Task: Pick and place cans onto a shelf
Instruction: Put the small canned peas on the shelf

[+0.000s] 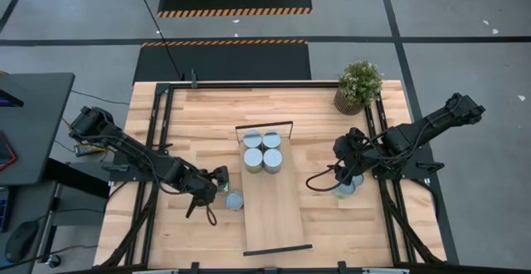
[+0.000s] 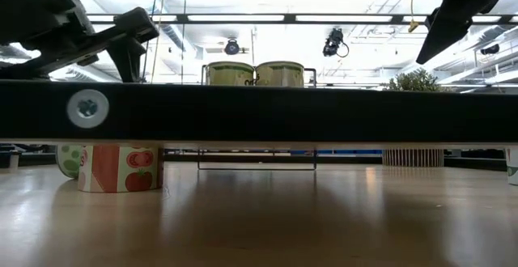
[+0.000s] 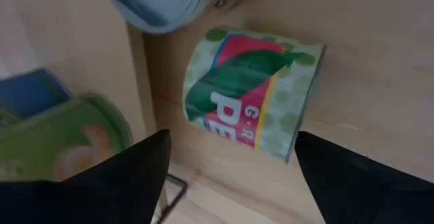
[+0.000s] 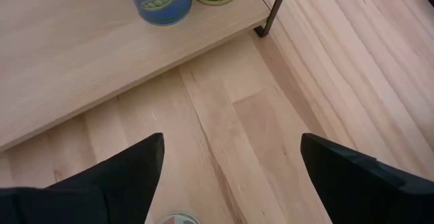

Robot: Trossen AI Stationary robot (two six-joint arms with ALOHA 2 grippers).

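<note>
Tipped pea can (image 3: 252, 102) between parted left jaws, beside shelf (image 1: 273, 199).

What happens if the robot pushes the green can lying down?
The green can lies on its side, so a push would probably roll it. It looks like stiff metal, so the open left gripper likely won't crush it.

Lying can (image 3: 252, 100) label: white letters "PE", smaller "G R" above.

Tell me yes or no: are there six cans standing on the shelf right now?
No. The high view shows only four cans on the shelf, clustered in a square at its far end.
</note>
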